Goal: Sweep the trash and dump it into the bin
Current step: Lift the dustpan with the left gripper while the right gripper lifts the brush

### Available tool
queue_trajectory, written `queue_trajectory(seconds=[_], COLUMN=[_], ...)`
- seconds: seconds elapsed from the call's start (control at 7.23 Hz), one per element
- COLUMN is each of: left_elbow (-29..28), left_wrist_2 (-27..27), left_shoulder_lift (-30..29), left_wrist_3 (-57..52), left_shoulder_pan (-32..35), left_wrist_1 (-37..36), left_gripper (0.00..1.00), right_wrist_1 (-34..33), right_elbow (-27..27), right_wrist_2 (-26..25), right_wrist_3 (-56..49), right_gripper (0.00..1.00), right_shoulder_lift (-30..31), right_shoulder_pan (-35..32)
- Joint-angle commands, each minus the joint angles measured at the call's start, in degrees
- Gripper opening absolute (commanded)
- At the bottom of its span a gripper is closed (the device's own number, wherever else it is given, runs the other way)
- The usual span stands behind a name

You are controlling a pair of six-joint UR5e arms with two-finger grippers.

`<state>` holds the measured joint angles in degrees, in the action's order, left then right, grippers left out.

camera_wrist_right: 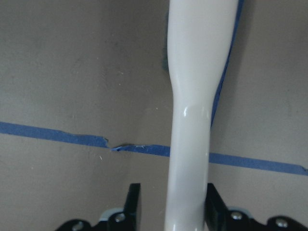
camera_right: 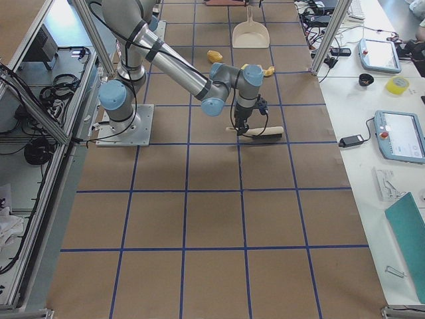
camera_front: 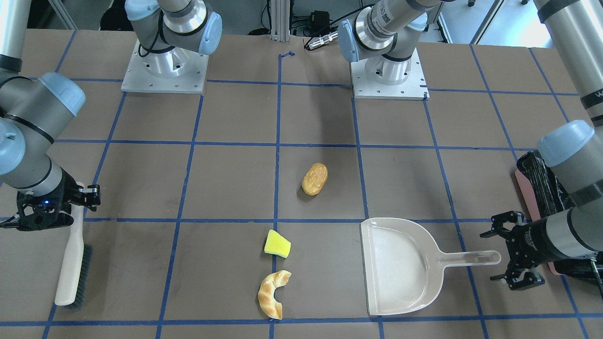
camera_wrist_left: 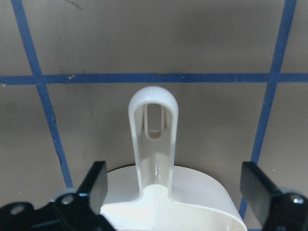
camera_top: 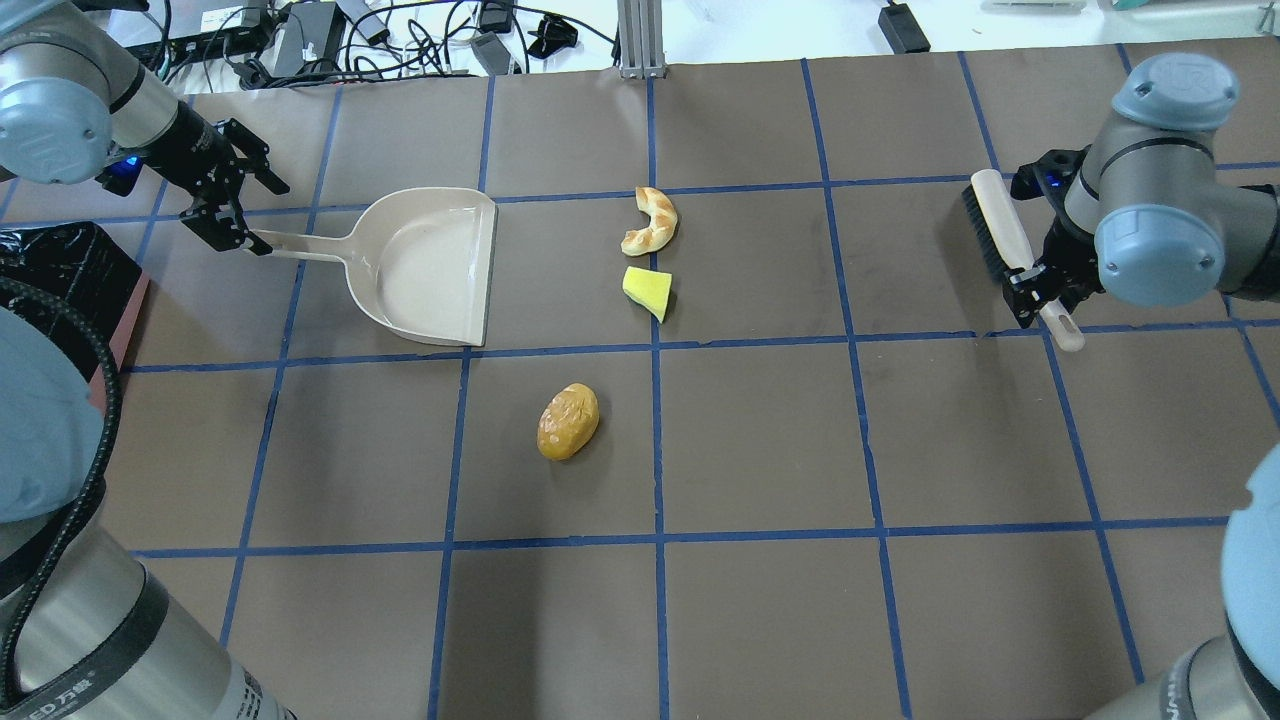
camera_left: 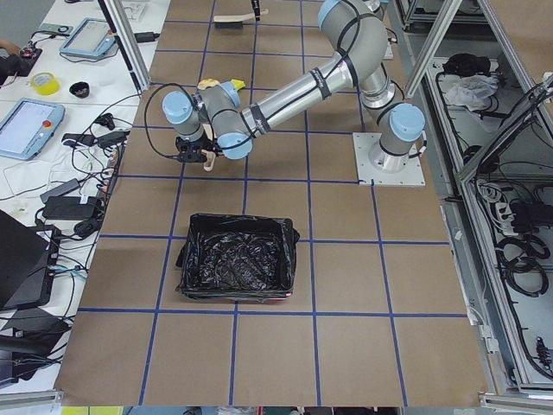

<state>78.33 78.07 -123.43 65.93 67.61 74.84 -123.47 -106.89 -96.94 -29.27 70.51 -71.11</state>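
In the overhead view your left gripper (camera_top: 225,200) sits at the upper left, released. Its jaws are spread wide on either side of the handle tip of the dustpan (camera_top: 430,265) and do not touch it. The pan lies flat on the bench (camera_top: 760,450), its mouth facing the frame's centre. At the right edge the right gripper (camera_top: 1032,285) straddles the handle of the brush (camera_top: 998,235), which lies on the bench. The wrist view shows the jaws drawn close around that handle with a sliver of gap on one side, so it is not yet clenched. The trash lies loose on the bench: the croissant piece (camera_top: 652,221) and yellow wedge (camera_top: 648,290) are just beside each other at upper centre, right of the pan's mouth, and the golden-brown oval (camera_top: 568,421) lies apart, nearer mid-frame. The bin (camera_top: 70,265) stands at the left edge, below the left gripper.
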Motion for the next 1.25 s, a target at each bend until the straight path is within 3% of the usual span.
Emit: queue_trajectory(seconds=[0.0, 0.14, 0.28, 0.42, 0.83, 0.97, 1.11], left_elbow=[4.35, 5.15, 5.16, 5.6, 5.34, 5.16, 4.81], left_wrist_2=[0.41, 0.5, 0.5, 0.5, 0.24, 0.24, -0.02], left_shoulder_lift=[0.81, 0.74, 0.56, 0.56, 0.91, 0.91, 0.74], left_wrist_3=[-0.97, -0.98, -0.98, -0.98, -1.42, -1.42, -1.07], left_shoulder_pan=[-0.72, -0.81, -0.81, -0.81, -0.81, -0.81, -0.81], left_wrist_1=[-2.85, -3.2, -3.12, -3.12, -3.3, -3.3, -4.34], left_gripper=[0.95, 0.94, 0.79, 0.68, 0.06, 0.0, 0.0], right_wrist_1=[-0.1, -0.1, -0.1, -0.19, -0.37, -0.02, 0.68], right_elbow=[-0.42, -0.34, -0.34, -0.34, -0.16, 0.97, 2.46], right_wrist_2=[-0.01, 0.08, 0.08, 0.17, 0.17, -0.18, -0.36], right_wrist_3=[0.36, 0.45, 0.53, 1.32, 1.76, 1.94, 3.07], right_gripper=[0.41, 0.38, 0.3, 0.29, 0.2, 0.2, 0.19], right_shoulder_lift=[0.07, 0.16, 0.25, 0.25, 0.6, 1.56, 2.17], right_shoulder_pan=[0.0, 0.0, 0.0, 0.09, 0.0, -0.17, -0.95])
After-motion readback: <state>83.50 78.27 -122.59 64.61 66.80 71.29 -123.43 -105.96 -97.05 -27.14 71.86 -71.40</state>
